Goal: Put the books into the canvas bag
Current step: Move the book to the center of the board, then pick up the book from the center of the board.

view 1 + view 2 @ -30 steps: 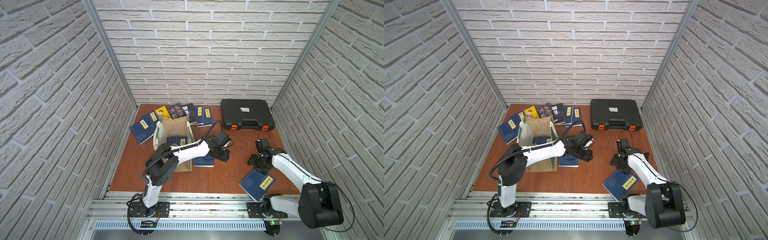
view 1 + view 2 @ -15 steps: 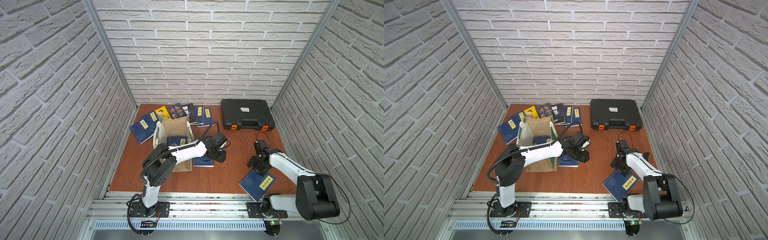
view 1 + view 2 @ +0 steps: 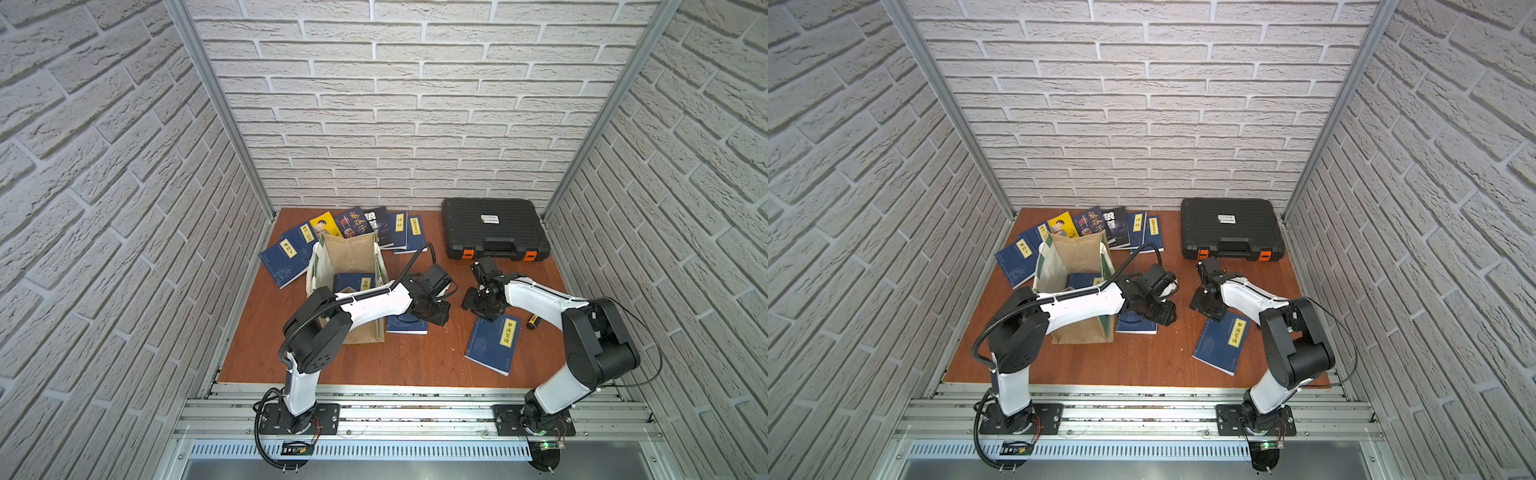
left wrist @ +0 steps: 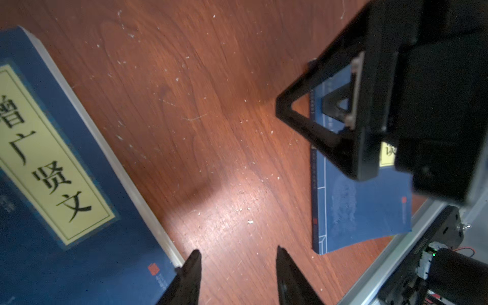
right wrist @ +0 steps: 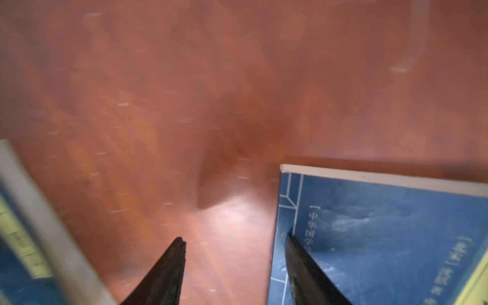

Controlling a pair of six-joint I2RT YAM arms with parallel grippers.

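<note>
- Done so far: only one packed book [image 3: 352,282] visible inside the canvas bag [image 3: 351,253], with the bag upright and open on the left half of the counter [image 3: 415,365]; not possible to tell about more underneath.
- Left to pack, first group: a fan of books [image 3: 374,226], about seven, flat behind the bag along the back wall.
- Left to pack, second group: a side book [image 3: 407,328], navy, flat just beside the bag, and a front book [image 3: 492,345], also navy, well apart from the bag toward the right front.
- Left gripper [image 4: 237,249]: jaws apart at middle width, nothing between them, low over bare counter, one tip at the edge of the side book.
- Right gripper [image 5: 234,237]: jaws apart, holding nothing, one tip over the corner of the front book.
- Judged as early in the task: most books outside the bag, probably two pickups in preparation.
- Not for packing: the black case [image 3: 494,232] at the back right.
</note>
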